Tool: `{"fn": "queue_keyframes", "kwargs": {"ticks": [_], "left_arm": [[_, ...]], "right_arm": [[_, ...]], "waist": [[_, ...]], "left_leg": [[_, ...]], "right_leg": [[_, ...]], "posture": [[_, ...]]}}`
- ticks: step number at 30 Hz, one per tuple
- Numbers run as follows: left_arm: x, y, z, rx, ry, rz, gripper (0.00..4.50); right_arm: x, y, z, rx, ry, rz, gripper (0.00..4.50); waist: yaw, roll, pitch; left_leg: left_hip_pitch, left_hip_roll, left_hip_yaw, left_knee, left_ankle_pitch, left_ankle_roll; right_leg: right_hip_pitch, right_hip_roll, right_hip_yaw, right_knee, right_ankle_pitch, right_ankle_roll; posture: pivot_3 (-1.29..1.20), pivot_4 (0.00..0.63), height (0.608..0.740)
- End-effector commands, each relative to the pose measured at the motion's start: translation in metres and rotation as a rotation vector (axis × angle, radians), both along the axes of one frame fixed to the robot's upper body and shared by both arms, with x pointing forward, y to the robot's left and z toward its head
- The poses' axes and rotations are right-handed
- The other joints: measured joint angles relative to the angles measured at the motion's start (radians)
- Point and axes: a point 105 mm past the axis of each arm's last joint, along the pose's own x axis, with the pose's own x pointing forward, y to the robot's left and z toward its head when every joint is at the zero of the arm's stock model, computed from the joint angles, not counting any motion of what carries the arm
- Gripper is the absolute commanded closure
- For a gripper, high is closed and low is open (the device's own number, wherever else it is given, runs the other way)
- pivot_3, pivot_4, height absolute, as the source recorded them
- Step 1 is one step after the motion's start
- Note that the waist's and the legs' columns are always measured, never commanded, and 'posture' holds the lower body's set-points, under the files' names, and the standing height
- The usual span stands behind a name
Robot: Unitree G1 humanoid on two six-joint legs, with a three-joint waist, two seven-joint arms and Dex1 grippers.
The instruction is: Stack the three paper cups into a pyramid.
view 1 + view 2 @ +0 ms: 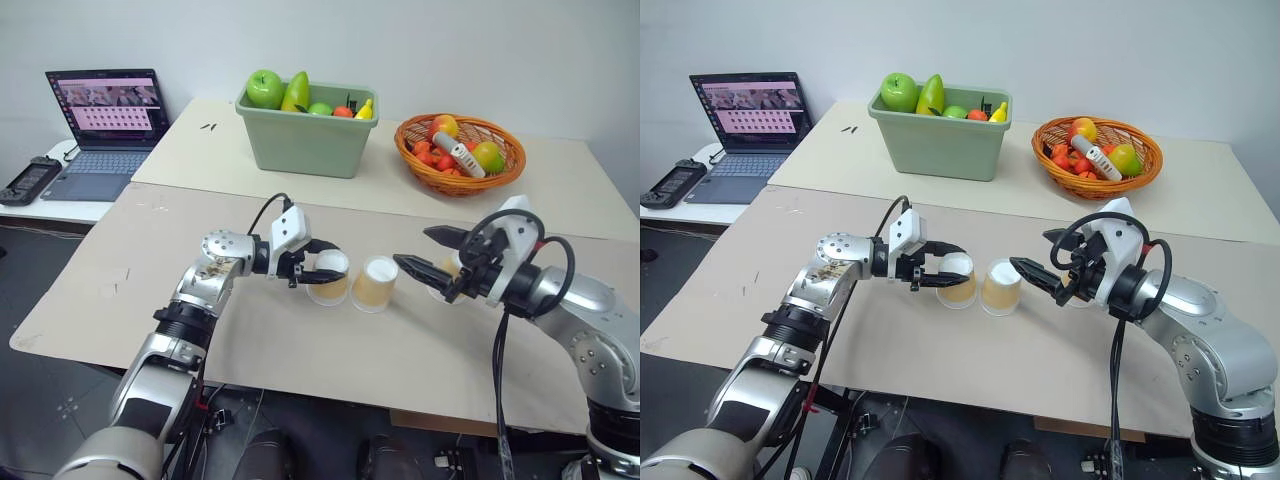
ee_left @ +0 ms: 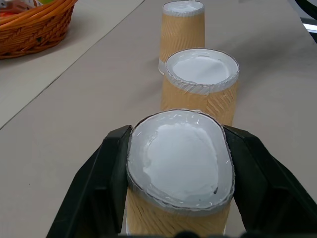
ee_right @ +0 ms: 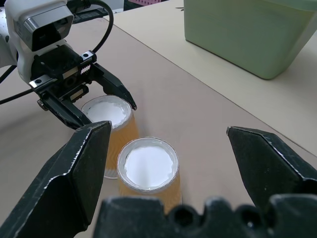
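The left gripper brackets the left cup, its fingers seemingly loosening, beside the middle cup as the base row forms, so next the wide-open, empty right gripper must fetch the third cup.

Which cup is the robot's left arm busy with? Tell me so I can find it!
Look at the big tan table, in front of the green bin of fruit. Three upside-down paper cups stand in a row there. It is the end cup on the robot's left, the only one with the left tool reaching around its sides.
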Motion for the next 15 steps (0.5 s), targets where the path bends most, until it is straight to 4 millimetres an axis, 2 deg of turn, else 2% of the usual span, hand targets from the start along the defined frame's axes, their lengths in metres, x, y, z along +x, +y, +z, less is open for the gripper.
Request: {"fn": "queue_keyframes", "kwargs": {"ticks": [1, 2, 5, 9, 15], "left_arm": [[-0.001, 0.000, -0.005, 0.019, -0.004, 0.009, 0.23], [-0.001, 0.000, -0.005, 0.018, -0.008, 0.009, 0.06], [-0.002, 0.002, 0.006, -0.021, -0.004, 0.012, 0.06], [-0.007, 0.014, 0.025, -0.034, -0.026, 0.013, 0.06], [-0.029, 0.034, 0.052, -0.048, -0.032, 0.011, 0.06]], "right_arm": [[-0.006, 0.000, 0.011, 0.001, -0.042, 0.013, 0.10], [-0.007, 0.000, 0.010, 0.003, -0.041, 0.015, 0.10], [-0.007, 0.001, 0.008, 0.005, -0.036, 0.021, 0.10], [-0.005, 0.001, 0.008, 0.006, -0.033, 0.028, 0.10], [-0.004, -0.025, 0.017, 0.005, -0.047, -0.031, 0.10]], "waist": [[-0.005, 0.000, 0.000], [-0.007, 0.000, 0.000], [-0.008, 0.000, 0.000], [-0.013, 0.000, 0.000], [-0.019, 0.000, 0.000]], "left_leg": [[0.000, 0.000, 0.000, 0.000, 0.000, 0.000], [-0.001, 0.000, 0.000, 0.000, 0.000, 0.000], [-0.006, 0.000, 0.000, 0.000, 0.000, 0.000], [-0.006, -0.001, 0.000, 0.000, 0.000, 0.000], [-0.006, 0.001, 0.000, 0.000, 0.000, 0.000]], "right_leg": [[0.000, 0.000, 0.000, 0.000, 0.000, 0.000], [-0.001, 0.000, 0.000, 0.000, 0.000, 0.000], [-0.006, 0.000, 0.000, 0.000, 0.000, 0.000], [-0.006, 0.000, -0.001, 0.000, 0.000, 0.000], [-0.006, 0.000, 0.000, 0.000, 0.000, 0.000]], "posture": [[0.00, 0.150, 0.740], [0.00, 0.150, 0.740], [0.00, 0.150, 0.740], [0.00, 0.150, 0.740], [0.00, 0.150, 0.740]]}}
